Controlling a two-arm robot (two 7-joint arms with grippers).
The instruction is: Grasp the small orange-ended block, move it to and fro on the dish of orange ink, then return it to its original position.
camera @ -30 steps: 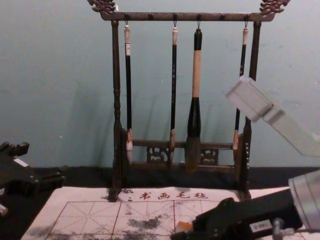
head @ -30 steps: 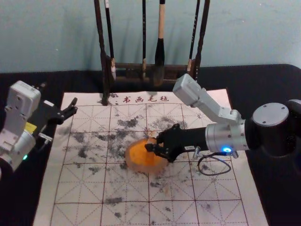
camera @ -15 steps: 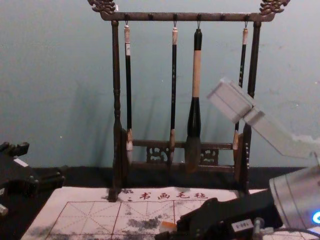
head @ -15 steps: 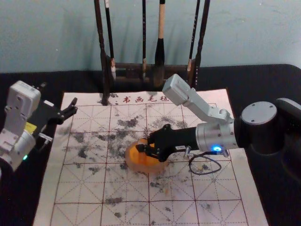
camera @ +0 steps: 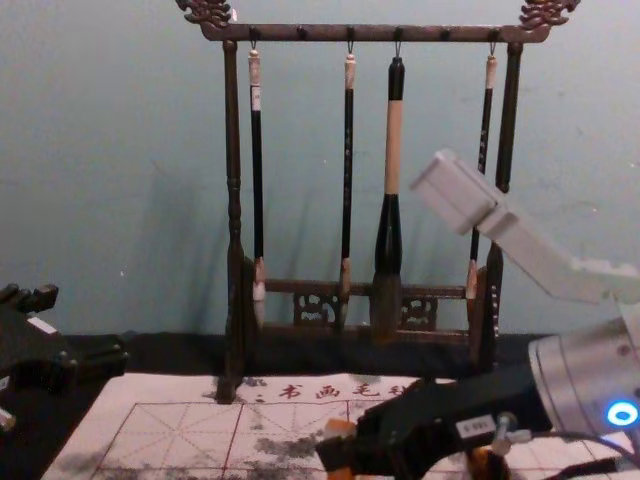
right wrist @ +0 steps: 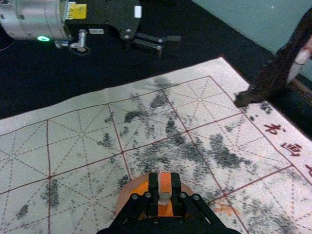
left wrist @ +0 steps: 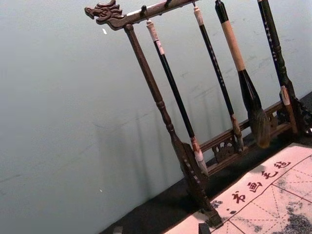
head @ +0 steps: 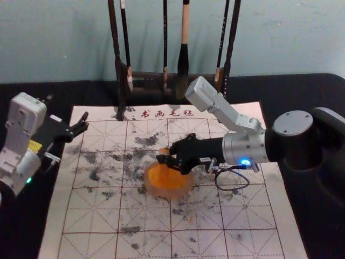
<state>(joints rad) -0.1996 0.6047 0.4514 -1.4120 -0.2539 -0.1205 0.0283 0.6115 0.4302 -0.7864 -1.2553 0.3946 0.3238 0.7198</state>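
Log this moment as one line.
right gripper: holding block over orange ink dish | left gripper: open, idle, mat's left side | return: pending

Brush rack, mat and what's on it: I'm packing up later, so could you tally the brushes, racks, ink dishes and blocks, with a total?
Brushes: 4
Rack: 1
Ink dish: 1
Orange-ended block: 1
Total: 7

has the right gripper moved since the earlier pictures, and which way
Yes. Judged against the ink dish in the head view, the right gripper has shifted toward the brush rack and slightly toward the robot's left since the first picture.
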